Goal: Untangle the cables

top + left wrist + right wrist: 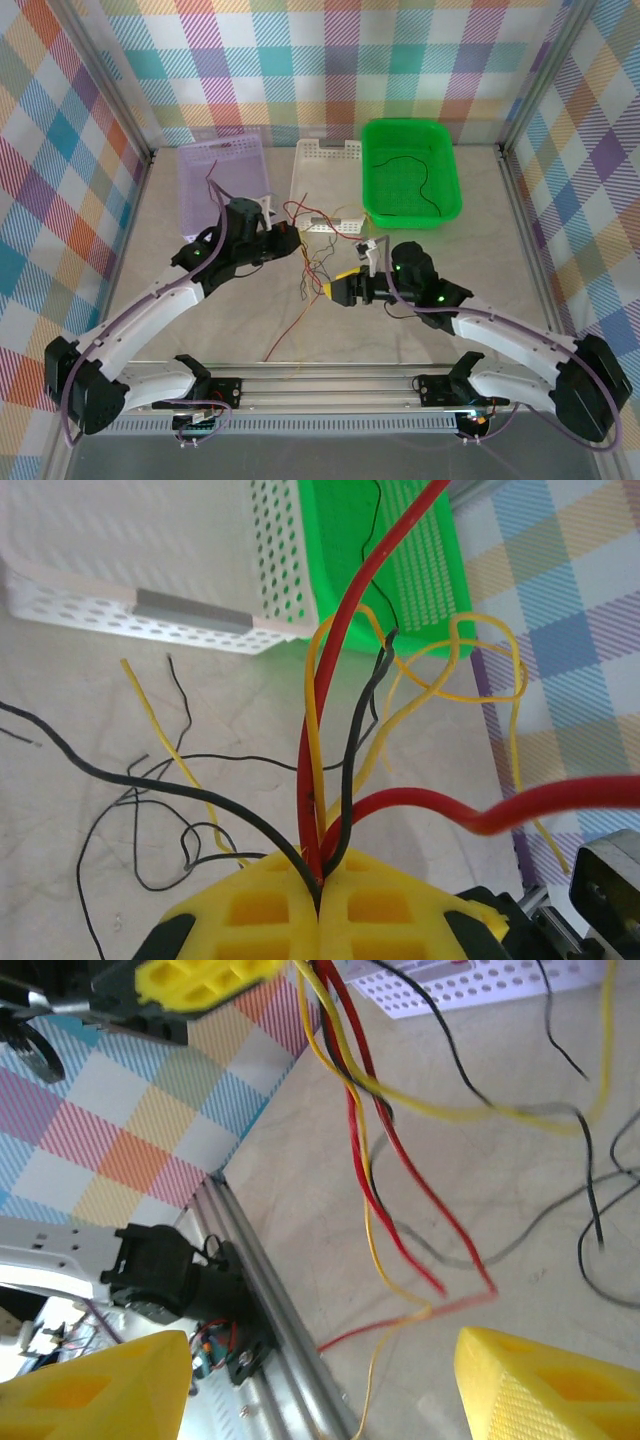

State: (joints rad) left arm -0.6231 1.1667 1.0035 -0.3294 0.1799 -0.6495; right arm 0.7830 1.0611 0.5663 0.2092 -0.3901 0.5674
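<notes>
Clamping the cables (pixel 330 680) with the left fingers (pixel 265 915), pressed fully together on a bunch of red, yellow and black strands right at the seam. Holding the right fingers (pixel 545 1385) wide apart, gripping nothing, with blurred red and yellow strand ends between them; touching or not, impossible to tell.

Finding the cables in the middle of the bench (pixel 500 260), in front of the white basket (pixel 318 165): rising as a bunch into the left fingers, spreading out and trailing down over the bench toward the near edge, close beside the right fingers. Seeing one more black strand lying curved inside the green basket (pixel 410 220).

Noting yellow plastic on both pairs of fingers, with square hollow pockets on the left pair and a fine ribbed face on the right pair. Noting thin, round, smooth, glossy insulation on the cables, very floppy, bending in loops and curls. Noting a pale, smooth bench surface with a faint marble-like pattern. Seeing rectangular white plastic with rows of small round holes and a grey strip on the white basket; seeing bright perforated plastic with rounded corners on the green basket. Seeing a flat lilac tray (pixel 222 175) with fine holes lying left of the white basket.
</notes>
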